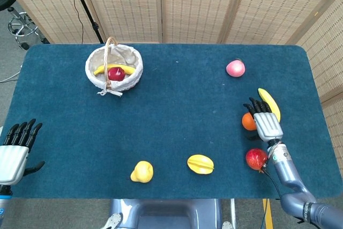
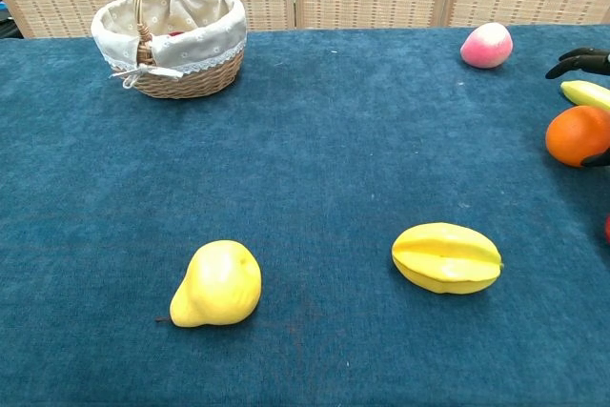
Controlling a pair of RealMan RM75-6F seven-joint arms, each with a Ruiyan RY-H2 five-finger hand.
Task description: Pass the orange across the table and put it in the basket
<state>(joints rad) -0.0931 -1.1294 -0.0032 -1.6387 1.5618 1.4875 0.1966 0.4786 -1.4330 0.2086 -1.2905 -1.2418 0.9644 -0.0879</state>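
Blue carpet-like cloth covers the table point(image 1: 177, 111) in front of me. At its near left corner my left hand point(image 1: 15, 147) hovers palm down with its black fingers spread apart and nothing in it. Further back on the left stands the round wicker basket with a white cloth lining point(image 1: 113, 67), and inside it I see a yellow banana point(image 1: 110, 69) and a dark red round fruit point(image 1: 116, 73). Along the near edge lies a yellow pear point(image 1: 142, 171), and to its right a yellow ribbed starfruit point(image 1: 200, 164). Far back on the right sits a pink peach point(image 1: 235, 68). On the right side my right hand point(image 1: 262, 120) is over the round orange point(image 1: 248, 122), fingers spread and covering its right part; in the chest view a dark fingertip shows just at the fruit's lower right and others reach past it, above a second yellow banana point(image 1: 271, 103) that lies just beside the orange. I cannot tell whether my fingers actually grip the orange. It rests on the cloth, well apart from the basket. A red pomegranate point(image 1: 256, 159) lies near my right wrist.
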